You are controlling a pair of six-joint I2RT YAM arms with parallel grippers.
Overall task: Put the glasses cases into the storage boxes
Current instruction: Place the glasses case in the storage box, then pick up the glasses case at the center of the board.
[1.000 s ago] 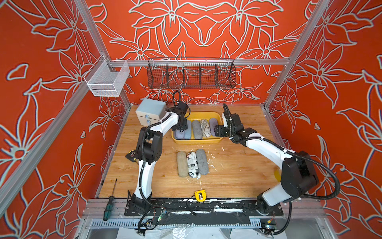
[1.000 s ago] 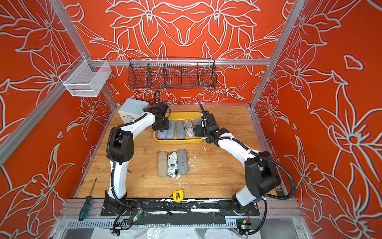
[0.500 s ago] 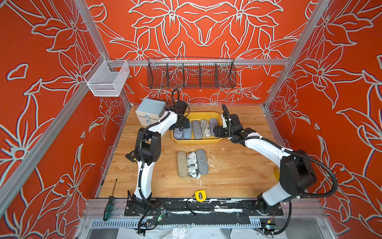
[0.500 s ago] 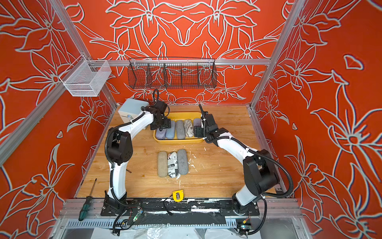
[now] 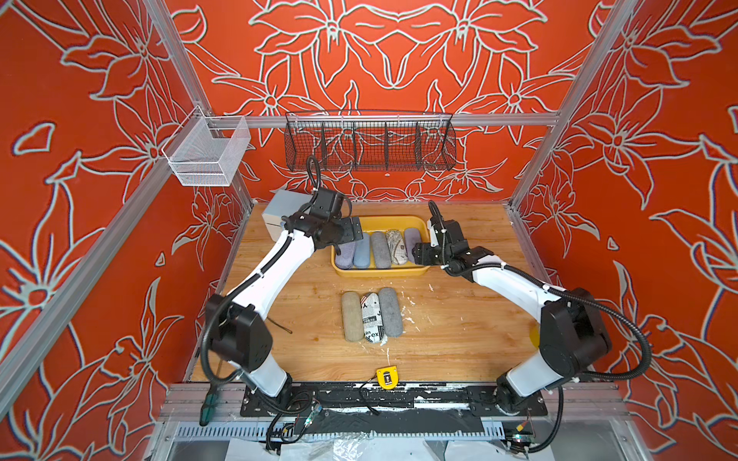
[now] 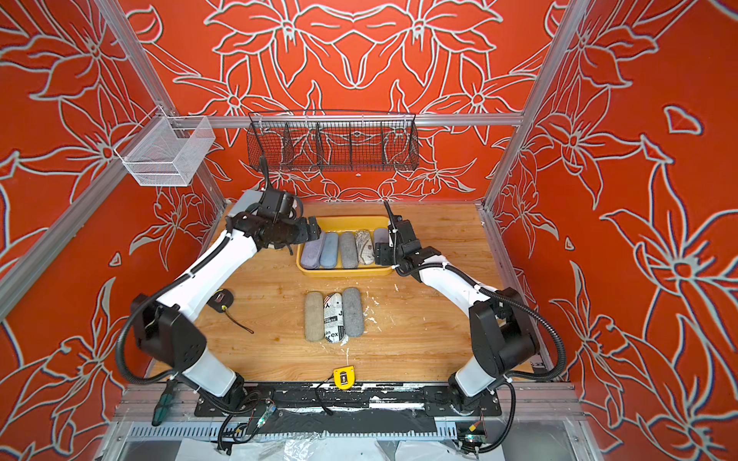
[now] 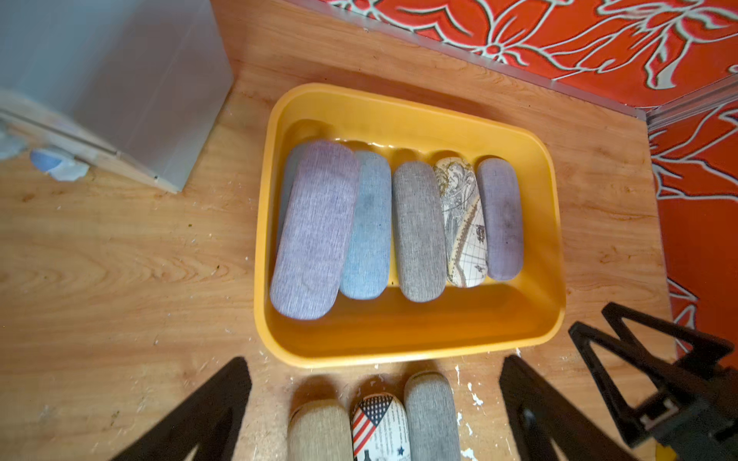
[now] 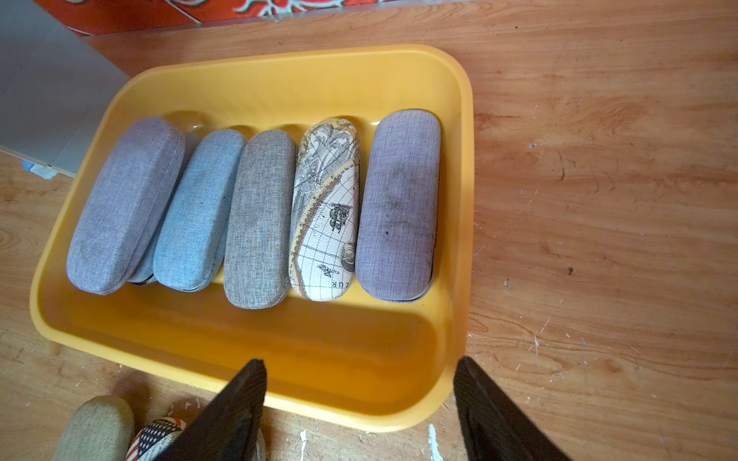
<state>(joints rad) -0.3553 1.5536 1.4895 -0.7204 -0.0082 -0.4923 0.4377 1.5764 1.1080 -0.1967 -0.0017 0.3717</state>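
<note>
The yellow storage box (image 5: 379, 273) holds a row of glasses cases. Side by side lie a lavender one (image 7: 315, 231), a light blue one (image 7: 367, 227), a grey one (image 7: 419, 231), a map-printed one (image 7: 463, 223) and a second lavender one (image 7: 499, 219). The first lavender case leans on another case beneath it. On the table in front lie a tan case (image 5: 352, 317), a newsprint case (image 5: 370, 317) and a grey case (image 5: 390, 312). My left gripper (image 5: 351, 235) hangs open and empty over the box's left end. My right gripper (image 8: 359, 365) stands open and empty at the right near corner.
A pale cabinet (image 5: 279, 211) stands left of the box. A black wire basket (image 5: 369, 143) and a white mesh basket (image 5: 203, 155) hang on the walls. A yellow tape measure (image 5: 386, 377) lies at the front edge, a green-handled screwdriver (image 5: 209, 407) on the frame.
My left gripper has opened and let go of the lavender case, which now rests at the box's left end. The right arm has barely moved.
</note>
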